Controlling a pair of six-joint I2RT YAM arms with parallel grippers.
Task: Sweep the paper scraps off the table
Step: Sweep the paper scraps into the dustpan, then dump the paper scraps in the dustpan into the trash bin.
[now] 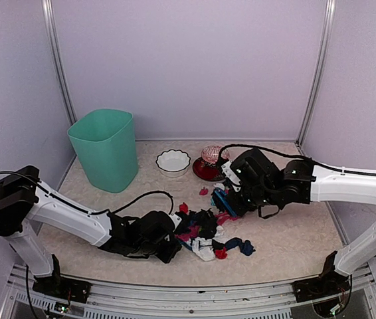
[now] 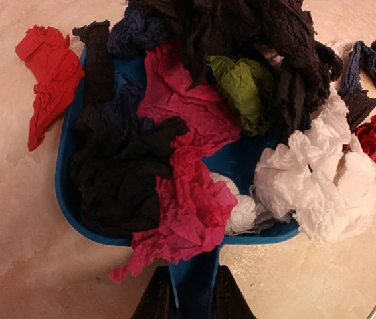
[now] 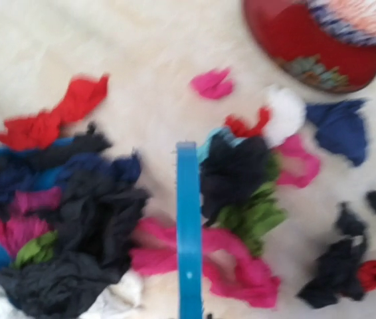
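Arms outstretched low, converging on paper scraps

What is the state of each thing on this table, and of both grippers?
left gripper: shut on the dustpan handle.
right gripper: shut on the brush.
dustpan: flat on the table, heaped with paper scraps.
brush: held, among loose scraps.
paper scraps: many in the dustpan, others loose on the table.
green bin: upright, open.
white bowl: upright, looks empty.
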